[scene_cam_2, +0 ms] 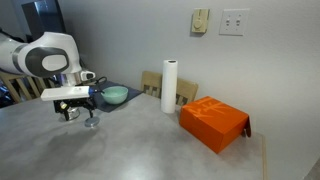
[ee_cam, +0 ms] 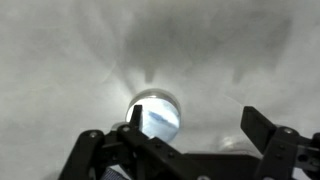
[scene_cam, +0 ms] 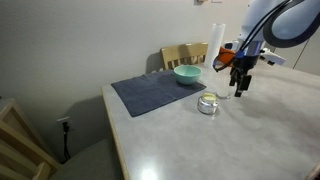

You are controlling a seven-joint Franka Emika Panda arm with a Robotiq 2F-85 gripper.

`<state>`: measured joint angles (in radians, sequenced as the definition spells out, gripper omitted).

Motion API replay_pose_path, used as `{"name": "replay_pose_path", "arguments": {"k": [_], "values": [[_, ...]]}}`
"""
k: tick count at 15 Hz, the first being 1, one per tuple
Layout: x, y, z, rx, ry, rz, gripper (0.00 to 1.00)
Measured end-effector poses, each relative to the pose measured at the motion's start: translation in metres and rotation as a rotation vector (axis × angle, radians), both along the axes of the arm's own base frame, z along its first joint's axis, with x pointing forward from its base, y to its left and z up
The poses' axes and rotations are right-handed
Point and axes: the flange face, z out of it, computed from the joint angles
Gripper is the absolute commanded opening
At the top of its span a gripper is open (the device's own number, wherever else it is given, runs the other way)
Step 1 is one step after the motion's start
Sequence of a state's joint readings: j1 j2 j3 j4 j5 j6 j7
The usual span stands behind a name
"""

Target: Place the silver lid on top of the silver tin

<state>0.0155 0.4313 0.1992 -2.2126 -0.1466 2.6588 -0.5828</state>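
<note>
Gripper (scene_cam: 240, 89) hangs over the table, jaws spread wide, nothing in them. The silver tin (scene_cam: 208, 104) stands on the bare tabletop (scene_cam: 165, 140), at about eight o'clock from the gripper and five o'clock from the teal bowl (scene_cam: 187, 74) on the dark mat (scene_cam: 148, 94). In the wrist view a round shiny silver shape (ee_cam: 155, 115) lies at eleven o'clock of the open fingers (ee_cam: 258, 128) — whether the silver lid sits on the tin, can't tell.

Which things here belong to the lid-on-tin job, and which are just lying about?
Job: silver lid, silver tin, open hand.
Lying about: teal bowl, dark mat, paper towel roll, orange box.
</note>
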Motion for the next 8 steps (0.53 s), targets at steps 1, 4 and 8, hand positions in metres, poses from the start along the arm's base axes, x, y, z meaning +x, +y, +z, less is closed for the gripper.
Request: {"name": "replay_pose_path", "arguments": {"k": [1, 4, 8], "values": [[0.0012, 0.0005, -0.0025, 0.008, 0.001, 0.01, 1.0], [0.0035, 0.0004, -0.0058, 0.012, 0.003, 0.015, 1.0], [0.0081, -0.0018, -0.0041, 0.009, -0.035, -0.012, 1.0]]}}
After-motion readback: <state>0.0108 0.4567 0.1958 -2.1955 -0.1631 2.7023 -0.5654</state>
